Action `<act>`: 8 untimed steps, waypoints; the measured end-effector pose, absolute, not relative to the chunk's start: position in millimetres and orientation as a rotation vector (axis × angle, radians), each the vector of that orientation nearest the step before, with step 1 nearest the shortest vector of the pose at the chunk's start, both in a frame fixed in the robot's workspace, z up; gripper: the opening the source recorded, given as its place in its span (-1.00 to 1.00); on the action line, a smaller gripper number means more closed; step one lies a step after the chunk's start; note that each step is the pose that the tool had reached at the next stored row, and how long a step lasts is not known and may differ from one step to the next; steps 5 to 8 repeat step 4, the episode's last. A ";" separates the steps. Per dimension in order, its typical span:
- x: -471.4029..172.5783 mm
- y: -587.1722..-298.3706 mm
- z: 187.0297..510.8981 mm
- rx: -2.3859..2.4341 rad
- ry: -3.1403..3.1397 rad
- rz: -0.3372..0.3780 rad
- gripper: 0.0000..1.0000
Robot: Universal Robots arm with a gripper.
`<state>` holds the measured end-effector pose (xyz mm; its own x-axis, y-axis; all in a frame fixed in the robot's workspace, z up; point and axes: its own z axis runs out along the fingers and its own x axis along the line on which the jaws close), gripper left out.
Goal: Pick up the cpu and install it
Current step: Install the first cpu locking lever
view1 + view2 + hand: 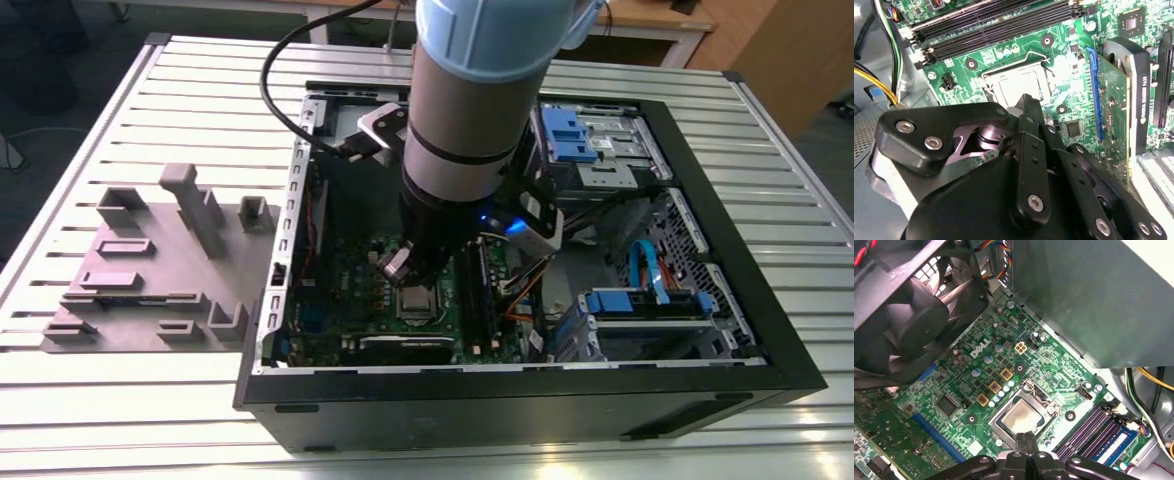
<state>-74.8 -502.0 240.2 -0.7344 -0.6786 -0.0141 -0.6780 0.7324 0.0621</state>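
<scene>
The cpu (1021,418) lies flat in the metal-framed socket (1043,399) on the green motherboard, its silvery top facing up. It is also a pale square (1016,86) in the second wrist view and a small grey square (418,300) in the exterior view. My gripper (1026,439) hovers just over the socket's edge with its two black fingers pressed together and nothing between them. In the second wrist view the fingertips (1026,102) overlap the near side of the socket. In the exterior view the gripper (404,272) reaches down into the open computer case.
A grey plastic tray (147,270) with upright blocks sits on the slatted table at the exterior view's left. Inside the case, memory slots (1094,432), a black fan (909,325), a graphics card (1141,95), blue drive bays (587,135) and loose cables (876,82) surround the socket.
</scene>
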 end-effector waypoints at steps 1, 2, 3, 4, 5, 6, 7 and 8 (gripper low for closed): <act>-74.9 -502.1 240.3 1.141 -2.915 -0.098 -0.80; -74.9 -502.0 240.3 1.142 -2.916 -0.098 -0.80; -74.9 -502.0 240.3 1.142 -2.916 -0.098 -0.80; -74.9 -502.1 240.3 1.142 -2.916 -0.098 -0.80; -74.9 -502.1 240.3 1.142 -2.916 -0.098 -0.80; -74.9 -502.1 240.3 1.142 -2.916 -0.098 -0.80; -74.9 -502.1 240.3 1.142 -2.916 -0.098 -0.80; -74.9 -502.1 240.3 1.142 -2.916 -0.098 -0.80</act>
